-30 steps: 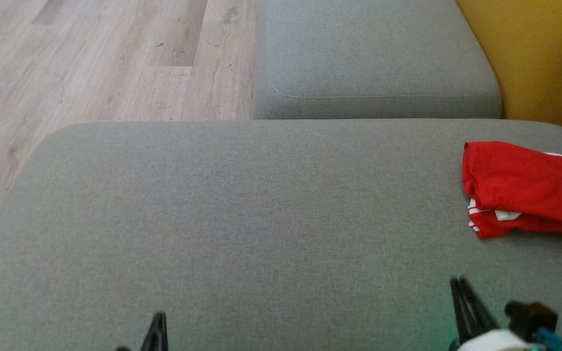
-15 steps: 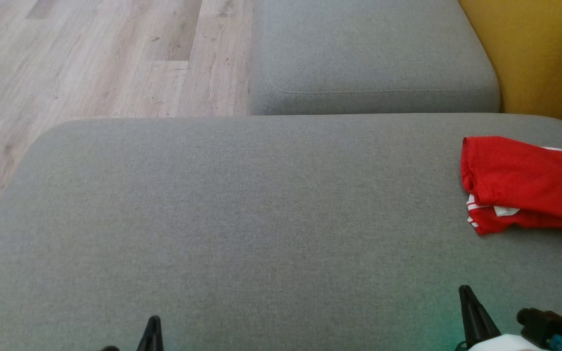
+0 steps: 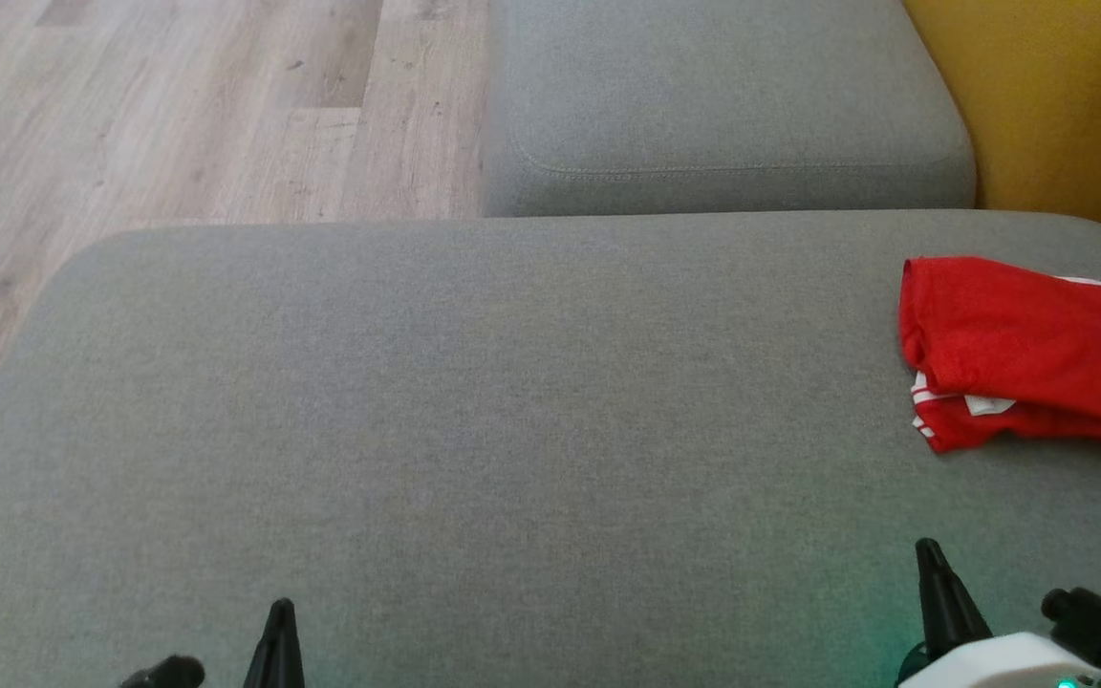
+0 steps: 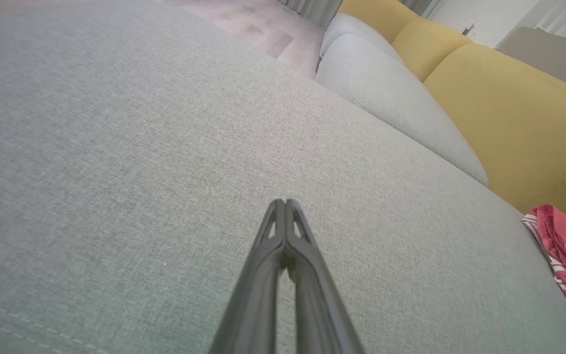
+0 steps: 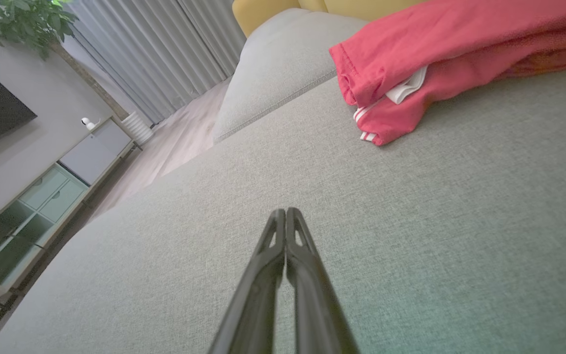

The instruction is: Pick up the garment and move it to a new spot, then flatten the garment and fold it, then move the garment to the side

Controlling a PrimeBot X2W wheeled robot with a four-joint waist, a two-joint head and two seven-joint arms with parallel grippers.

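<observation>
**Head view.** A wide grey fabric sofa cushion point(image 3: 512, 430) takes up most of the frame. The red cloth garment with white stripes point(image 3: 1019, 354) lies on it at the right edge of the frame, folded over on itself into a compact stack. The left claw point(image 3: 281, 613) shows at bottom left and the right claw point(image 3: 929, 552) at bottom right. Both are closed to a point, empty, and well apart from the garment.

**Left wrist view.** The left claw point(image 4: 285, 204) is closed on nothing above bare cushion. The garment point(image 4: 565, 250) sits at the far right, below a yellow sofa back point(image 4: 509, 108).

**Right wrist view.** The right claw point(image 5: 285, 212) is closed and empty. The garment point(image 5: 435, 49) lies at upper right, near but not touched.

**Assessment.** Folding looks done and the garment appears set to the side, so the last step seems complete. The next move calls for little beyond keeping both arms clear. Any tidying would require the right claw, the nearer one, to open first.
</observation>
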